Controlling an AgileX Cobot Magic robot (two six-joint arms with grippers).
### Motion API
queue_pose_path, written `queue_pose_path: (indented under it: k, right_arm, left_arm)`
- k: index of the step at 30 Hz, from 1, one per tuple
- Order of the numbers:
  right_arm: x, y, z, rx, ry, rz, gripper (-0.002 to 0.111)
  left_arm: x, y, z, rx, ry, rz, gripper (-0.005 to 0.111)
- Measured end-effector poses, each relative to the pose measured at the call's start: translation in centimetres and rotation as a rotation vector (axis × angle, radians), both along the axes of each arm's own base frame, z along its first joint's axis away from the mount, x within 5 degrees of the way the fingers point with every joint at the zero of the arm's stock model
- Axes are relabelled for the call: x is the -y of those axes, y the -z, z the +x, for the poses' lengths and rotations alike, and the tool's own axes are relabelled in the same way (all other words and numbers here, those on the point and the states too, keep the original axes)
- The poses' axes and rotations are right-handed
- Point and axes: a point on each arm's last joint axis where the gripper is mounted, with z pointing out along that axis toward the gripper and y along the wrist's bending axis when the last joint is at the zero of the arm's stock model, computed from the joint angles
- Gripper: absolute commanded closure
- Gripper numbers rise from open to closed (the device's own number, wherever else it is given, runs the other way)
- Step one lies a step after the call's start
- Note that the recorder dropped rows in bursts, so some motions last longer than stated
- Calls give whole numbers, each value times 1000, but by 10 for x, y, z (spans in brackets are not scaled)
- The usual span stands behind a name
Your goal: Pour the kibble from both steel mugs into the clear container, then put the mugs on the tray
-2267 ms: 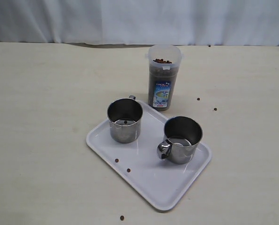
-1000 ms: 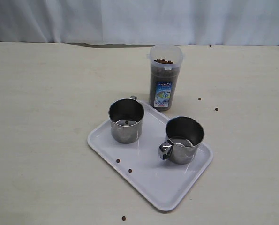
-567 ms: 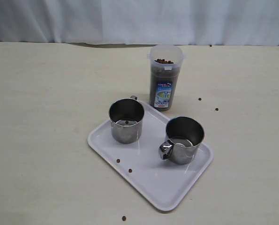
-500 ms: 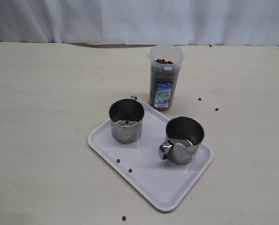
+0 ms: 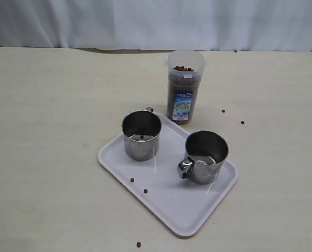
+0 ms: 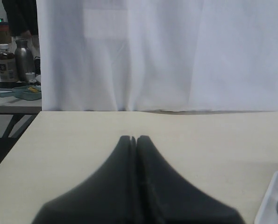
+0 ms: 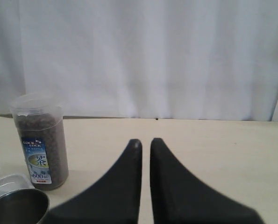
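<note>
Both mugs stand upright on the white tray (image 5: 183, 211), which lies at a slant on the pale counter (image 5: 51, 131). The left mug (image 5: 140, 135) sits near the tray's far corner with its handle turned away from the camera. A single dark speck, probably a pellet, lies in its bottom. The right mug (image 5: 205, 156) stands well apart from it toward the tray's right edge, handle facing forward and left, showing a bare steel bottom.

The clear container (image 5: 184, 86) stands upright on the counter just behind the tray, label to the front, filled nearly to the rim with kibble (image 5: 183, 69). Two loose pellets (image 5: 132, 180) rest on the tray in front of the left mug. A few more lie scattered on the counter, to the right of the container and in front of the tray.

The left tool (image 6: 133, 138) has its fingers pressed together and holds nothing. The right tool (image 7: 145, 142) is closed to a thin slit, also holding nothing. Both hang over the counter facing a white curtain (image 5: 156, 23).
</note>
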Motion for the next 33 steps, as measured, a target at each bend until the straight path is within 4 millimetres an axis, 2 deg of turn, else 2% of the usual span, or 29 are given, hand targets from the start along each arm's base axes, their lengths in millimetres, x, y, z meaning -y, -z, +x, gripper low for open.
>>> queue_pose_path:
  k: [8, 12, 33]
  right_arm:
    - [1, 0, 0, -1, 11, 3, 103]
    - [6, 3, 1, -33, 108, 38, 103]
    - [6, 4, 1, -40, 111, 5, 103]
  left_arm:
    - [0, 0, 0, 0, 0, 0, 107]
    - [0, 0, 0, 0, 0, 0, 107]
    - [0, 0, 0, 0, 0, 0, 107]
